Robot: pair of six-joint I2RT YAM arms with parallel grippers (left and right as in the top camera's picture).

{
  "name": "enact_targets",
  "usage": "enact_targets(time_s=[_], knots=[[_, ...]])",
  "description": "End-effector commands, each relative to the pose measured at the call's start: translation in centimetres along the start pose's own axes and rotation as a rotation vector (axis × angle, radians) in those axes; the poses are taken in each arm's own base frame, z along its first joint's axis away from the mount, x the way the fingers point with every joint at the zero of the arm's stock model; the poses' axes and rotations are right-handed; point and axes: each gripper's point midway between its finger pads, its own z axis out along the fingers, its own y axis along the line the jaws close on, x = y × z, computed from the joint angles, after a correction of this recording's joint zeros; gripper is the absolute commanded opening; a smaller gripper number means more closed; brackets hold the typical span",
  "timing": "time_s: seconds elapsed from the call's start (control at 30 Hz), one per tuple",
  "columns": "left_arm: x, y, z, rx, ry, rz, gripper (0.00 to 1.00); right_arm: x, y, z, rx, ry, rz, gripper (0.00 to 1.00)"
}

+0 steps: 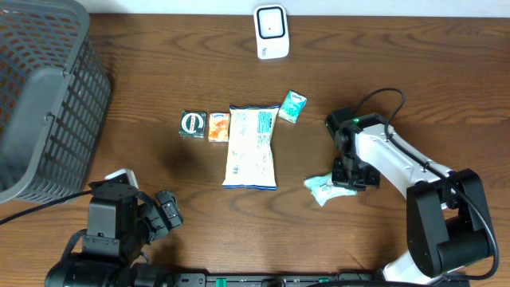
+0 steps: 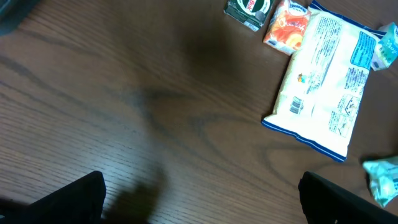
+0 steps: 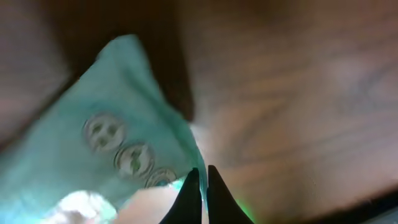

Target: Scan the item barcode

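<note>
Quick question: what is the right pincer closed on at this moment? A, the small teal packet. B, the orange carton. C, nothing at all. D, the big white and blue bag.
A: in the right wrist view the right pincer has its tips shut together on the edge of the small teal packet.

Left arm (image 1: 107, 223): folded low at the overhead frame's 7 o'clock, wrist aimed toward 2 o'clock.
Left gripper (image 1: 165, 210): jaws spread wide.
Right arm (image 1: 398, 159): stretches from 4 o'clock toward centre, wrist bent back toward 6 o'clock.
Right gripper (image 1: 344, 180): fingers pressed together, tips down.
</note>
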Motion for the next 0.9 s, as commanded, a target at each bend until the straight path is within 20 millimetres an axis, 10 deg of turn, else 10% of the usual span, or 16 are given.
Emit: enact_targets(time_s=[0.0,0.47,0.63,0.87], knots=[[0.0,0.2,0.0,-0.009,-0.005,0.0,0.98,-1.3,1.3,0.0,-0.063,-0.048,0.006,0.02],[0.0,0.2,0.0,-0.009,-0.005,0.0,0.98,-6.3,5.4,-4.2,-0.255,-0.213,-0.063,0.07],[0.0,0.2,0.0,-0.009,-0.005,0.0,0.98,-5.4,7.9,-7.4,-0.403,-0.17,-0.203,0.11],[0.0,0.2,0.0,-0.009,-0.005,0.0,0.97,-2.4,6.3,-6.6,-0.34,-0.039,-0.21,0.23]])
